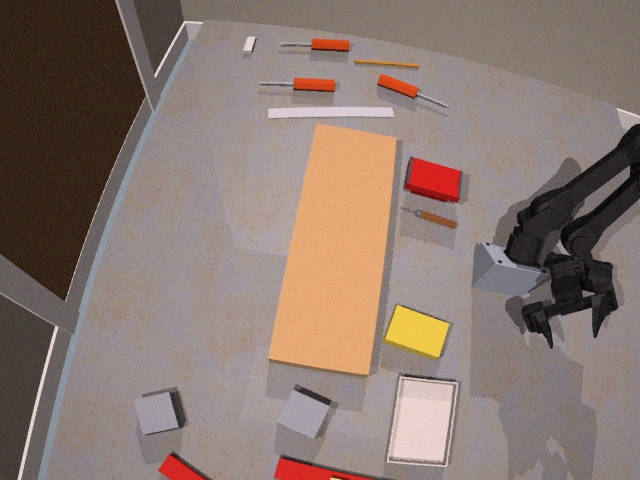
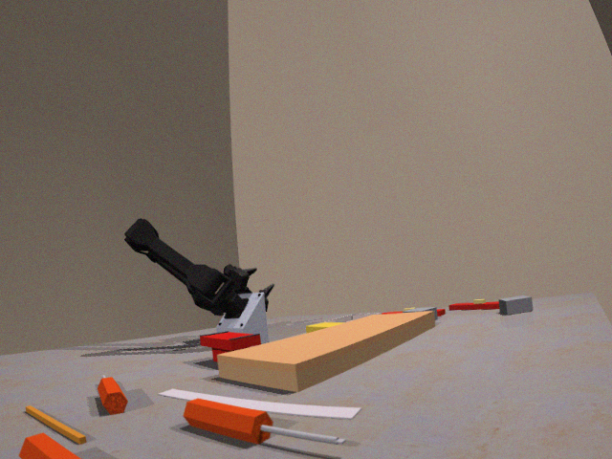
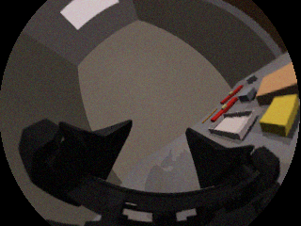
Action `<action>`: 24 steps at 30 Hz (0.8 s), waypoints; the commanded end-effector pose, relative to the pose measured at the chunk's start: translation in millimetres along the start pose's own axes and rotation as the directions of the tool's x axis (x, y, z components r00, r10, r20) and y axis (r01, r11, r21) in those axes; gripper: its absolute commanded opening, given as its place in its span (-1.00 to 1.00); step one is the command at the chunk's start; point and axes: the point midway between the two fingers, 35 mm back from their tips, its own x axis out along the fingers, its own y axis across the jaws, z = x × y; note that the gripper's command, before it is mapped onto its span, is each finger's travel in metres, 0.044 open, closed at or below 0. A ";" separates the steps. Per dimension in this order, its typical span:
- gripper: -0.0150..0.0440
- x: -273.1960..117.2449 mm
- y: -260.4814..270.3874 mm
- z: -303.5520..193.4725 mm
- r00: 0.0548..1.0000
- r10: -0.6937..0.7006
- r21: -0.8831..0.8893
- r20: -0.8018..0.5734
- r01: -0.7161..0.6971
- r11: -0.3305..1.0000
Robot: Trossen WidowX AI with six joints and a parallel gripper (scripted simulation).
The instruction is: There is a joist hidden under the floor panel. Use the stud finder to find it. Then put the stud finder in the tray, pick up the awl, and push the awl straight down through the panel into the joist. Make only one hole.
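The floor panel (image 1: 336,248) (image 2: 336,340) (image 3: 281,84) is a long tan slab with no hole visible on top. A yellow block (image 1: 417,331) (image 2: 323,327) (image 3: 280,114) and a red block (image 1: 434,179) (image 2: 229,340) lie beside its arm side; I cannot tell which is the stud finder. The awl (image 1: 436,219), with a brown handle, lies near the red block, its tip toward the panel. The white tray (image 1: 421,426) (image 3: 234,125) is empty, beyond the yellow block. My gripper (image 1: 573,341) (image 2: 264,277) (image 3: 160,127) is open and empty, raised beside the arm's base, away from all of them.
Orange screwdrivers (image 1: 329,44) (image 1: 314,84) (image 1: 397,86), an orange stick (image 1: 386,64) and a white strip (image 1: 330,112) lie past the panel's far end. Grey blocks (image 1: 157,412) (image 1: 303,411) and red bars (image 1: 180,467) (image 1: 310,469) lie toward its other end.
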 end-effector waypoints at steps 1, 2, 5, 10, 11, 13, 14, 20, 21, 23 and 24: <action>0.95 0.8 -0.2 0.2 1.000 -0.007 0.002 0.003 0.007 1.000; 1.00 3.1 -0.6 0.9 1.000 -0.028 0.010 0.010 0.028 1.000; 1.00 16.2 -3.7 7.4 0.988 -0.144 0.032 0.056 0.142 0.989; 1.00 37.5 -13.8 29.1 0.933 -0.330 -0.025 0.146 0.337 0.941; 1.00 41.5 -16.8 34.4 0.915 -0.369 -0.032 0.160 0.379 0.925; 1.00 48.8 -23.3 45.9 0.876 -0.446 -0.042 0.183 0.460 0.887; 1.00 52.1 -26.8 51.9 0.854 -0.483 -0.046 0.193 0.500 0.865; 1.00 66.2 -51.6 92.6 0.692 -0.686 -0.060 0.223 0.712 0.699; 1.00 67.3 -56.3 97.9 0.667 -0.713 -0.078 0.216 0.740 0.669; 1.00 68.9 -66.0 110.1 0.611 -0.765 -0.109 0.202 0.790 0.603; 1.00 69.1 -71.0 118.4 0.577 -0.792 -0.111 0.200 0.816 0.567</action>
